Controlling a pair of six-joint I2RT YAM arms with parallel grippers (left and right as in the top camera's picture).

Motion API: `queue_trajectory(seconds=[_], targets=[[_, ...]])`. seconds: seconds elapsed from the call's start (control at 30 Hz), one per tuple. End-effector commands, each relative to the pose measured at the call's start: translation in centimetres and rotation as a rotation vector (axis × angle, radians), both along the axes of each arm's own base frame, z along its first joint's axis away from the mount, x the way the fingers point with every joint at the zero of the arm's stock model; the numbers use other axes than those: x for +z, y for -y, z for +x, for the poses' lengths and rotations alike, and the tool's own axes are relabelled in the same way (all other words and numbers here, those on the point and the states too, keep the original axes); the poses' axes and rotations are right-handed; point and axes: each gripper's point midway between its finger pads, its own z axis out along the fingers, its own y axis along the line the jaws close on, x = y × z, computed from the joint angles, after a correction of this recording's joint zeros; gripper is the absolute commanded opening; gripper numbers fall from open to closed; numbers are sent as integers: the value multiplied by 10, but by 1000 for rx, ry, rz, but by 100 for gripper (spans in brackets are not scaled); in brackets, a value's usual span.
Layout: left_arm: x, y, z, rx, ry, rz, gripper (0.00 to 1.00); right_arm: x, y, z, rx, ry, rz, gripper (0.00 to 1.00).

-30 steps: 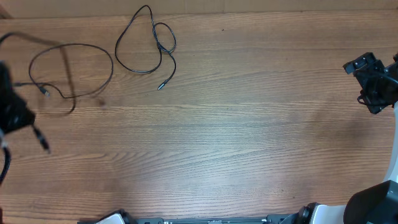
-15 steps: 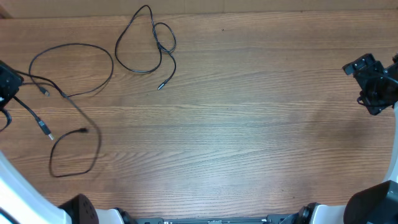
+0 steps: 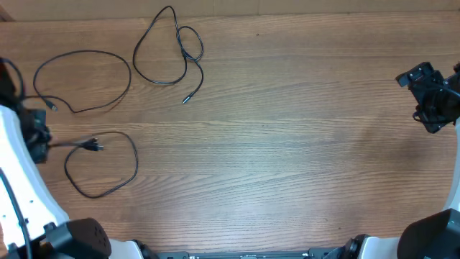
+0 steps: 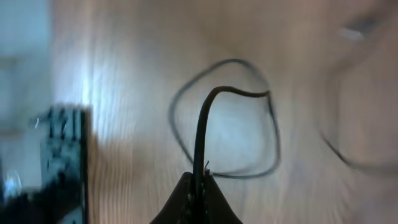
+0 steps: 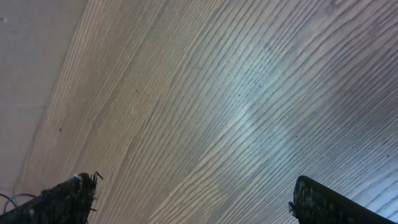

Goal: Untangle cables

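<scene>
Left hand (image 3: 37, 139) lower now, its cable loop (image 3: 136, 160) clear of neighbouring cable (image 3: 130, 77)

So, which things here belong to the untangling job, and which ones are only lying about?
Job: held cable, pinched in the left gripper; looped cable beyond it; twisted cable near the far edge.
Not the job: wooden table; right gripper, open, far from the cables.

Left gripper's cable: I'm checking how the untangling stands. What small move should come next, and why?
Probably open the left gripper and let the cable go. The gripper is shut on it near the left edge of the table, and its loop lies flat on the wood, clear of the neighbouring cable behind it.
</scene>
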Motion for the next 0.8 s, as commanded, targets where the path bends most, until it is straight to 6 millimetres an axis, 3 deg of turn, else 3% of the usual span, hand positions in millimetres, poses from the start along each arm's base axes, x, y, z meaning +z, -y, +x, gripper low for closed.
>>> queue_trajectory(seconds=[0.0, 0.13, 0.2, 0.23, 0.27, 0.3, 0.4, 0.5, 0.67, 0.77], targets=[[-38, -6, -20, 320, -60, 58, 5, 12, -1, 3, 9, 38, -15, 100], [-93, 2, -25, 333, -107, 11, 6, 12, -1, 3, 10, 37, -15, 100], [-116, 4, -27, 333, -116, 5, 30, 12, -1, 3, 10, 38, -16, 100], [-127, 4, -27, 333, -112, 5, 62, 12, -1, 3, 10, 38, -15, 100], [-136, 5, -27, 332, -105, 1, 85, 12, -1, 3, 9, 37, -15, 100], [-145, 6, -25, 325, -92, -9, 97, 12, -1, 3, 9, 37, -15, 100], [-168, 16, -6, 255, -12, -94, 100, 11, -1, 3, 9, 34, -13, 100], [-176, 26, 19, 113, 79, -181, 100, 11, -1, 3, 10, 34, -13, 100], [-162, 32, 72, -256, 246, -180, 99, 11, -1, 3, 10, 33, -13, 100], [-143, 39, 88, -435, 280, -129, 100, 9, -5, 0, 32, 21, -3, 100]])
